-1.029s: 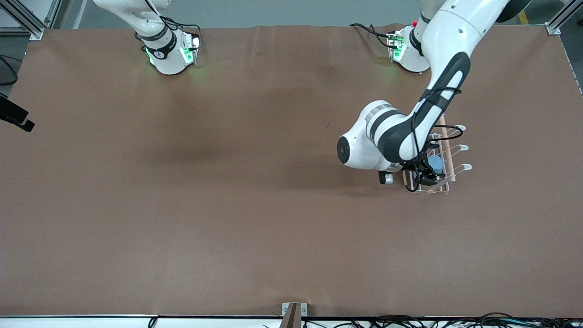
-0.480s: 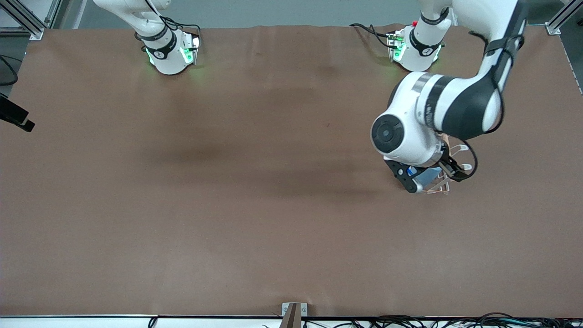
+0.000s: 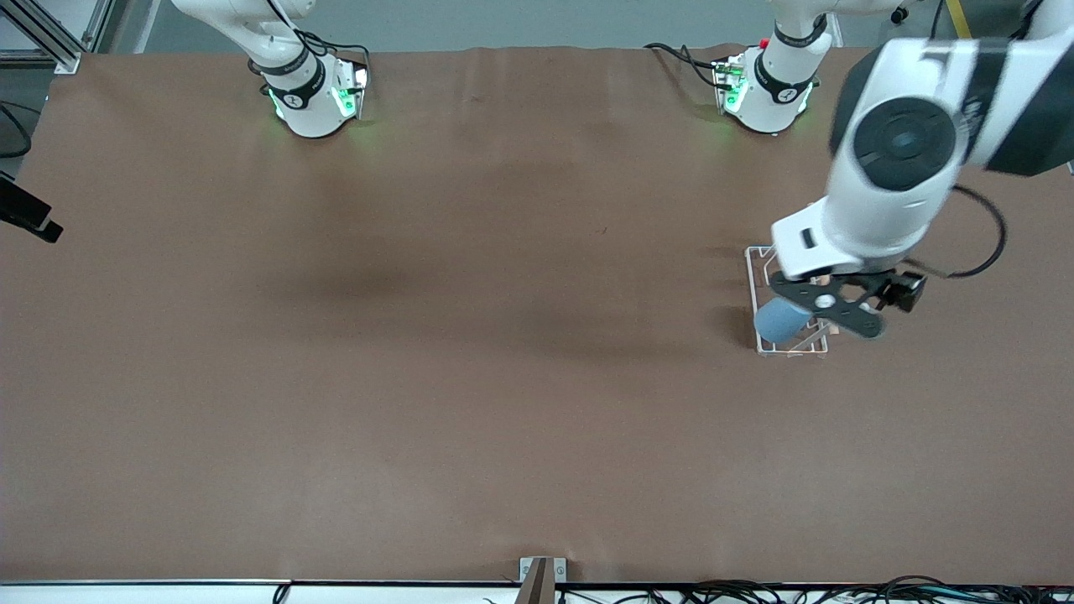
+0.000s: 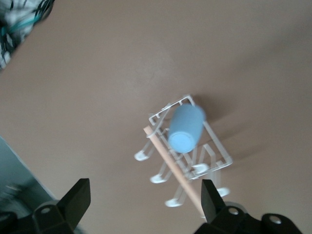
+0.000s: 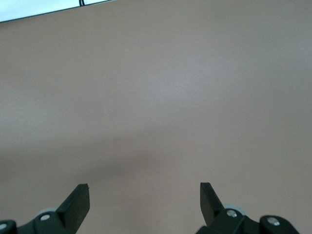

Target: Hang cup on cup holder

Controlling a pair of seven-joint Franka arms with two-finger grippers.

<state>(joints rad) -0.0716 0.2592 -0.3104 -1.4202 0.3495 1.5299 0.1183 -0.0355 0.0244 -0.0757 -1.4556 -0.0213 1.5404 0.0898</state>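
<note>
Light-blue and matte, the cup (image 3: 780, 320) sits tilted on the cup holder (image 3: 759, 289), hung over one of the prongs on the side of the rack toward the right arm's end of the table, its closed bottom pointing outward and upward. In the left wrist view the cup (image 4: 185, 127) shows that flat bottom facing the camera, resting against the white wire frame (image 4: 217, 146), with the wooden dowel (image 4: 175, 170) running just beside it along the rack's top and three looped prongs (image 4: 161, 177) sticking out bare on the dowel's other flank.

Nothing grips the cup. The left gripper (image 3: 831, 307) hangs in the air over the cup holder, its fingers (image 4: 74, 201) spread wide apart and holding nothing, the rack and cup visible below between them.

Brown paper covers the table (image 3: 419, 335), and the cup holder stands on it toward the left arm's end.

Well apart from the cup holder, the right arm waits by its base; its gripper (image 5: 144, 200) is released, fingers apart, over bare brown tabletop (image 5: 156, 97)
</note>
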